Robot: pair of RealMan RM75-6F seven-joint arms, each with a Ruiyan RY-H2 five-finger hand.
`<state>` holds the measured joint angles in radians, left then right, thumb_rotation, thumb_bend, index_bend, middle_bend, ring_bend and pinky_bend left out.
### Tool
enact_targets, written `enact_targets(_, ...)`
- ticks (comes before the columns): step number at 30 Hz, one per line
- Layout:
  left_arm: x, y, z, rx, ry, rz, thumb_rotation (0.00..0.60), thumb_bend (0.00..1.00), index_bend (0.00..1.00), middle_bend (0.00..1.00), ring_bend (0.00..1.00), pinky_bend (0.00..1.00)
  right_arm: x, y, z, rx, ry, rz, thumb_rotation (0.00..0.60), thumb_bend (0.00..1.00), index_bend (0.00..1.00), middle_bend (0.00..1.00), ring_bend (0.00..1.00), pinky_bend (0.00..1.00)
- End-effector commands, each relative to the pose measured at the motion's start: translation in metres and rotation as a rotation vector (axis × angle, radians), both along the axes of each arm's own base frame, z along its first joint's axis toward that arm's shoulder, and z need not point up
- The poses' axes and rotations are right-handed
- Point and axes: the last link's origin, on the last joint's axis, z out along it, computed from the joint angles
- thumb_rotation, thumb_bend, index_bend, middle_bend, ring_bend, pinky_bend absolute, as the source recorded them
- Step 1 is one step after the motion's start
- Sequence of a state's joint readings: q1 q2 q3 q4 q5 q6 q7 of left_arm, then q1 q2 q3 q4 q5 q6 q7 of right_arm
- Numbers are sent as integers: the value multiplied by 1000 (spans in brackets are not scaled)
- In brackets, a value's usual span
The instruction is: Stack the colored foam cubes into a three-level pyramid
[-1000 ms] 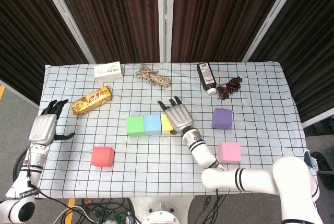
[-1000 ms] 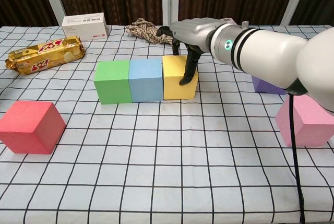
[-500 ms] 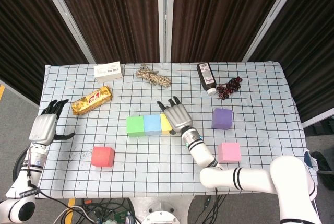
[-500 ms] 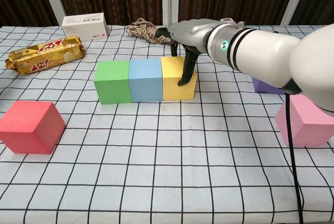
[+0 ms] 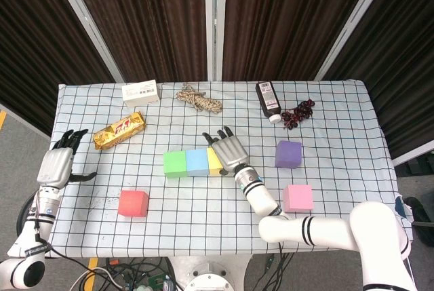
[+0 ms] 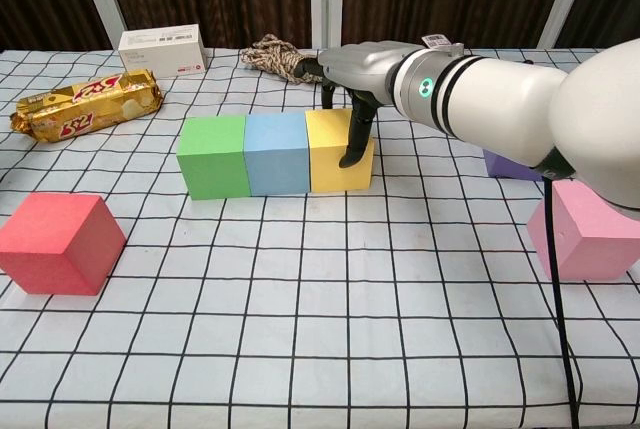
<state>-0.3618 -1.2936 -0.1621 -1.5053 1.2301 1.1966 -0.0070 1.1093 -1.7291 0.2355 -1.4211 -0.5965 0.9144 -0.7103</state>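
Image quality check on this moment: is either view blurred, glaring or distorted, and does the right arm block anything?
Head view: sharp, evenly lit, soft shadows only, curtains dark; the right hand covers part of the yellow cube. Chest view: cubes in focus, no glare, table edge slightly bowed; the near right forearm looms large and hides most of the purple cube.
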Motion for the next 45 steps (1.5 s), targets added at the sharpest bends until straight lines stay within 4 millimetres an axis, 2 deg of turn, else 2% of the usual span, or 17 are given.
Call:
enact_targets(1, 0, 0, 0, 0, -1, 0, 600, 0, 83, 100, 31, 178, 0, 0, 0, 11, 1, -1, 600, 0, 0, 218, 54, 0)
enact_targets(8, 0, 0, 0, 2, -1, -1, 600, 0, 83, 100, 31, 178, 1, 0, 2, 18, -11, -3, 600, 0, 0, 142, 10, 0)
enact_targets(12, 0, 0, 1, 2, 0, 0, 600, 0, 83, 100, 31, 178, 3, -1, 10, 13, -34, 1, 600, 0, 0, 116, 0, 0)
enact_targets(15, -1, -1, 2, 3, 4, 0, 600, 0, 83, 100, 31, 178, 2, -1, 22, 20, -48, 0, 600, 0, 0, 104, 0, 0)
enact_targets(23, -1, -3, 9, 20, 20, 6, 600, 0, 83, 100, 31, 178, -9, -7, 77, -26, -139, -23, 600, 0, 0, 96, 0, 0)
enact_targets(31, -1, -11, 12, 23, 38, 12, 600, 0, 83, 100, 31, 178, -50, -1, 131, -92, -115, -70, 600, 0, 0, 132, 0, 0)
enact_targets(34, -1, -13, 11, 20, 36, 17, 600, 0, 83, 100, 31, 178, -69, -1, 143, -123, -71, -101, 600, 0, 0, 143, 0, 0)
enact_targets(40, 4, -17, 9, 17, 27, 8, 600, 0, 83, 100, 31, 178, -108, -1, 144, -146, 20, -185, 600, 0, 0, 144, 0, 0)
enact_targets(45, 5, -18, 8, 10, 32, 6, 600, 0, 83, 100, 31, 178, -131, -1, 139, -162, 40, -250, 600, 0, 0, 144, 0, 0)
